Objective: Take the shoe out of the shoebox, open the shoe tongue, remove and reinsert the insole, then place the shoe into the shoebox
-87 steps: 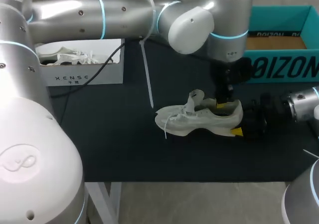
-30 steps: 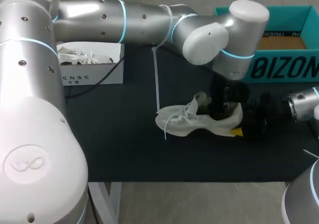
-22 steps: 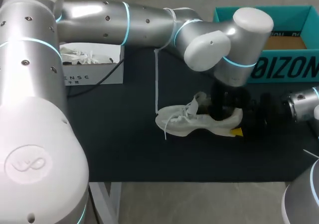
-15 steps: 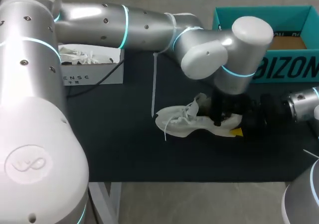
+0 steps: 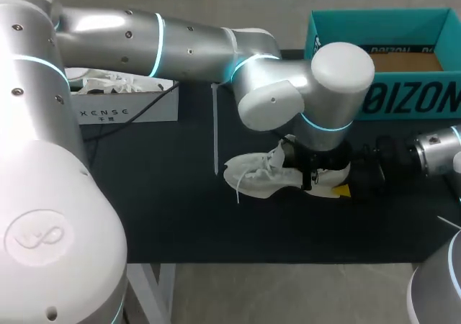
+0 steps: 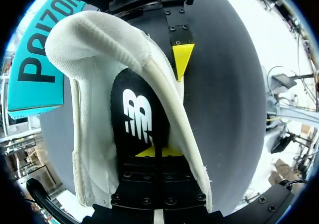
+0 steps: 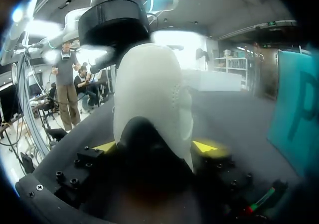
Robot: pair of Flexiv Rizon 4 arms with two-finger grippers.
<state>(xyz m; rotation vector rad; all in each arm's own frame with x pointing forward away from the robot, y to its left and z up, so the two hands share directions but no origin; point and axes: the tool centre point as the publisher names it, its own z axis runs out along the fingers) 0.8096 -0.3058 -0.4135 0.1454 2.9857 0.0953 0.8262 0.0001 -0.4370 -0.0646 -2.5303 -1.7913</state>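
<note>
Lower than before: left tool [image 6: 155, 152], tips together, dipped inside white mesh shoe [image 5: 259, 178] just before teal shoebox [image 5: 432, 23]. Heel clamped by right tool [image 7: 154, 147]. You should pinch thin black insole [image 6: 139, 117] at heel edge; likely floppy, light.

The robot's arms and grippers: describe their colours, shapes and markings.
The left arm and right arm are silver-grey rounded tubes with cyan rings at the joints; the left has pale domed caps, small dark screws and a thin white strap. The left gripper and right gripper are black and bolted, with yellow tips.
</note>
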